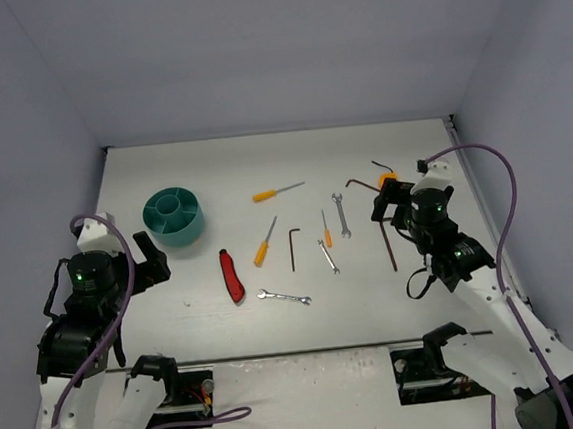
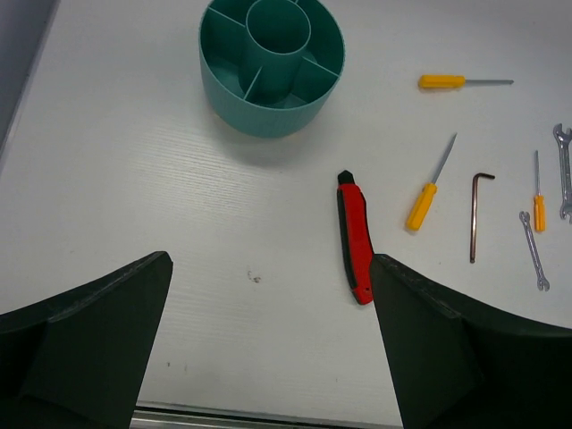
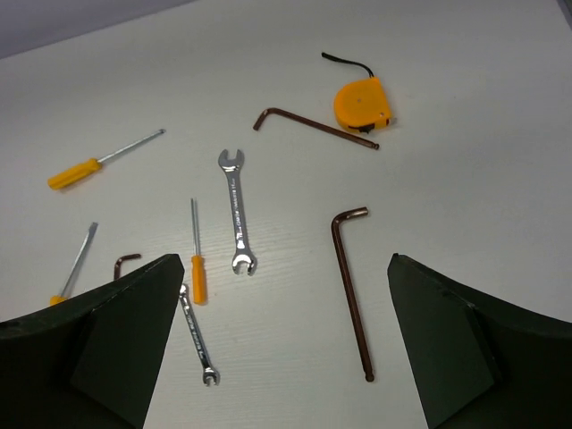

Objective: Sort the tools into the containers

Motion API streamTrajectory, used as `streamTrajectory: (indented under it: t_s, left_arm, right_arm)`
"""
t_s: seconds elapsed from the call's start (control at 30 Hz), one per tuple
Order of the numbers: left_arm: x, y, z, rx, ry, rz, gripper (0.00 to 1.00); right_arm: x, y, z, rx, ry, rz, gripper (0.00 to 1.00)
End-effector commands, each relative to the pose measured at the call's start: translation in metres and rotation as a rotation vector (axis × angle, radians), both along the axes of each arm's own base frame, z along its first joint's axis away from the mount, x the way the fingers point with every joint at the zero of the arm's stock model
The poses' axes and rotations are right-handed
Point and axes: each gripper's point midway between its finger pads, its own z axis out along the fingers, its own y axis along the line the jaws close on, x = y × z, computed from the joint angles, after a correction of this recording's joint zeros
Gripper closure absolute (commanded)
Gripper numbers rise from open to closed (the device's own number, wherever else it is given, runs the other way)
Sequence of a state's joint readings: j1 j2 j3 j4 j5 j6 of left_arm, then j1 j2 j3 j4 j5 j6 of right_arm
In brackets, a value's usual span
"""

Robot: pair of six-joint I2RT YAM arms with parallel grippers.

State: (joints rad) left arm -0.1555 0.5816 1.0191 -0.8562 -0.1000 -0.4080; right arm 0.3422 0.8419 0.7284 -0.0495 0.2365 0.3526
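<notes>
The round teal tub (image 1: 174, 216) (image 2: 271, 67) stands at the left, its compartments empty. The red-and-black knife (image 1: 232, 276) (image 2: 355, 237) lies to its right. Three orange-handled screwdrivers (image 1: 265, 241), three silver wrenches (image 1: 284, 297) and three dark hex keys (image 1: 293, 249) are spread over the middle and right. My left gripper (image 1: 150, 259) (image 2: 268, 340) is open and empty above bare table, left of the knife. My right gripper (image 1: 391, 200) (image 3: 281, 344) is open and empty above a long hex key (image 3: 350, 286) and a wrench (image 3: 238, 212).
An orange tape measure (image 1: 388, 180) (image 3: 362, 105) lies at the right beside another hex key (image 3: 313, 125). Grey walls close in the table at the back and both sides. The table's near edge (image 2: 268, 418) runs just below my left gripper.
</notes>
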Motion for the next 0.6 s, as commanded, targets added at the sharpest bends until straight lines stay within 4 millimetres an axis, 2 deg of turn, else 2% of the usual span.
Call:
streamTrajectory:
  t_s: [0.0, 0.17, 0.23, 0.5, 0.57]
  left_arm:
    - [0.017, -0.015, 0.013, -0.04, -0.027, -0.058, 0.1]
    - [0.02, -0.025, 0.006, -0.055, 0.008, -0.111, 0.1]
    - [0.018, -0.028, 0.0, -0.063, 0.023, -0.123, 0.1]
    - [0.014, -0.03, -0.005, -0.068, 0.026, -0.141, 0.1]
    - [0.014, -0.029, -0.006, -0.059, 0.028, -0.145, 0.1]
  right_arm:
    - [0.013, -0.007, -0.032, 0.008, 0.101, -0.071, 0.06]
    - [0.015, -0.017, -0.093, 0.063, 0.297, -0.115, 0.25]
    - [0.014, -0.024, -0.113, 0.072, 0.362, -0.136, 0.3]
    - [0.003, -0.03, -0.165, 0.039, 0.53, -0.16, 0.42]
    - [-0.001, -0.025, -0.177, 0.048, 0.578, -0.137, 0.45]
